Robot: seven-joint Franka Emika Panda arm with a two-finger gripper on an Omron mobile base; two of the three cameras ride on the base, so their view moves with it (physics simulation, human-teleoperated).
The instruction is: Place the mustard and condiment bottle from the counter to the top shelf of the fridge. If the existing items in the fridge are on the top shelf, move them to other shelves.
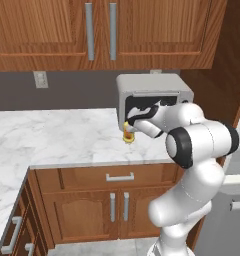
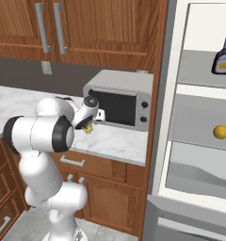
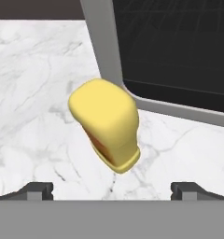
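White marble bench (image 1: 52,135) fills the left-centre of the left base view, w/ brown cabinets above and below. We see a grey toaster oven (image 1: 152,97) standing on it at centre-right of that frame, against the dark back wall.

Our arm rises from the lower right of the left base view, elbow bent up high at right-centre, forearm reaching back left toward the oven front. Wrist angles down over the bench, so the hand hangs just above the mustard (image 1: 128,136), which sits on the marble right in front of the oven's lower left corner. In the hand view the mustard (image 3: 107,123) is mid-frame, tilted, cap end toward lower right, w/ the oven's dark glass door in the upper right.

Fingers (image 3: 37,190) stand spread wide at the bottom corners of the hand view, one each side of the mustard, not touching it, nothing held.

Right base view: fridge (image 2: 181,141) open at the right side, condiment bottle (image 2: 223,56) upright on the top shelf, upper right corner; a yellow ball (image 2: 221,132) on the shelf below it.
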